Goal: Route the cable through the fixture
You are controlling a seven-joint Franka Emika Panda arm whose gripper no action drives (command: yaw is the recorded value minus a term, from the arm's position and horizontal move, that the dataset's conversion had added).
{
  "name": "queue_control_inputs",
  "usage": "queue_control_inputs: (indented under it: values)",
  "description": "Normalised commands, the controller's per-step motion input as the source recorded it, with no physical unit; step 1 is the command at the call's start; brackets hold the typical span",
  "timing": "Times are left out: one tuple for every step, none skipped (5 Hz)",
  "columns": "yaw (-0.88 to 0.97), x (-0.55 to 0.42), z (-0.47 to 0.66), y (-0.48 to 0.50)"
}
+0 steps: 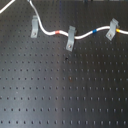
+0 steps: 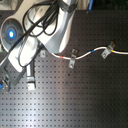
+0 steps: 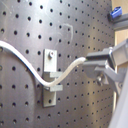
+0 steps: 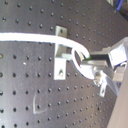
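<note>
Small narrow grey metal clip (image 3: 49,60), near an edge of the black perforated board (image 3: 20,110): long white banded cord (image 3: 10,49) runs just beside it, not yet seated. Gripper (image 3: 92,64) clamped on the cord; release outstanding.

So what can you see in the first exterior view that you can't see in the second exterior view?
Only the first exterior view shows a third grey clip near its left edge, standing clear with no robot in the picture. Only the second exterior view shows the robot arm, its black hoses and a glowing blue light, which cover that corner. Both exterior views share the white cable with red, blue and yellow bands, two clips it passes, and the black board full of holes.
</note>
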Motion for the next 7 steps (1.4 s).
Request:
queue_control_inputs:
  values:
    - [0.18, 0.099, 0.28, 0.151]
    - [0.1, -0.027, 0.22, 0.032]
    - [0.0, -0.118, 0.27, 0.087]
    - [-0.21, -0.22, 0.37, -0.092]
    - [-0.36, -0.257, 0.37, -0.078]
    - [-0.18, -0.243, 0.26, 0.057]
    - [-0.28, -0.319, 0.22, 0.123]
